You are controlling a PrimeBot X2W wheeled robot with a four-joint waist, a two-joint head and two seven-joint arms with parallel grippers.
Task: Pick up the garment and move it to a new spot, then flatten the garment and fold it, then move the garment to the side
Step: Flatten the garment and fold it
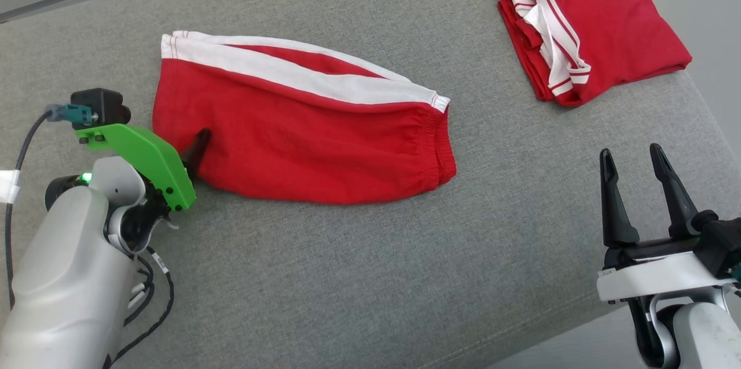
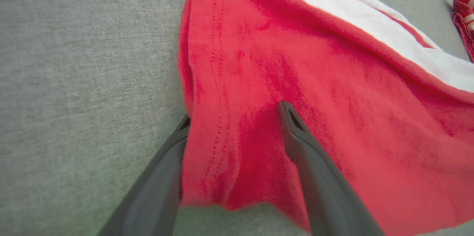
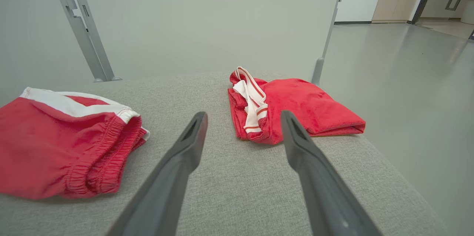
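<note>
Left gripper (image 2: 235, 112): wide open astride hem of shorts (image 1: 301, 137), toward left edge of cushion (image 1: 370, 276) — gripping nothing.
Right gripper (image 1: 630, 150): open, empty.
Risk: one-layer pinch — fold slumps.

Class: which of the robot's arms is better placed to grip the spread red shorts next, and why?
Left. The open left gripper straddles the edge of the shorts; the open right gripper stands apart from them over the cushion.

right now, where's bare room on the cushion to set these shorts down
Widest: the near strip of grey cushion between the shorts and the right gripper. Also free: the gap between the shorts and the folded garment. Crowded: the shorts' left hem, straddled by the left gripper, and the far right corner.
</note>
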